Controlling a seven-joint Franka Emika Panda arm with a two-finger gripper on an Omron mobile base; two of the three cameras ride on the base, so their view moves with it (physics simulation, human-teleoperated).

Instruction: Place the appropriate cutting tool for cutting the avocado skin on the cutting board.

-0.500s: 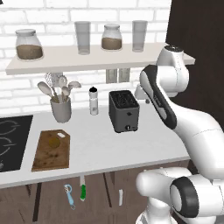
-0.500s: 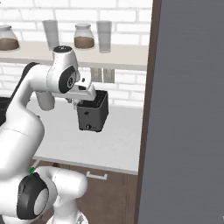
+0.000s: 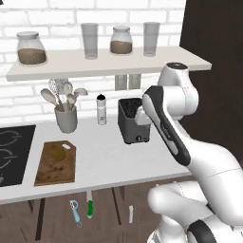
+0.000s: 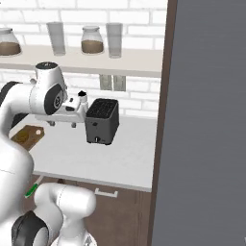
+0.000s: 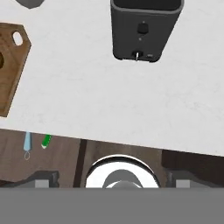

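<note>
Gripper [image 4: 74, 111] sits high over the counter [image 3: 109, 156], just in front of the toaster [image 3: 134, 119] and carrying nothing; its fingers are too small in the base views and cut off at the bottom of the hand view, so I cannot tell whether they are spread or pressed together. From the hand outward, the toaster is the nearest thing, then bare counter, then — off to the arm's left — the board [image 3: 56, 163] with the avocado [image 3: 59, 154] resting on its upper half. The knife [image 3: 89, 207] is not on the counter at all: it lies below and in front of the counter's front edge, on the dark wood there, well to the left of the hand and much lower. Its long axis runs roughly front to back, pale blade toward the counter and green handle toward the robot. A blue peeler [image 3: 74, 212] lies just beside it on the left, a white tool [image 3: 131, 214] apart on the right. In my judgement the coming move is a long reach down and left — past the counter edge — with the jaws set across the handle.
</note>
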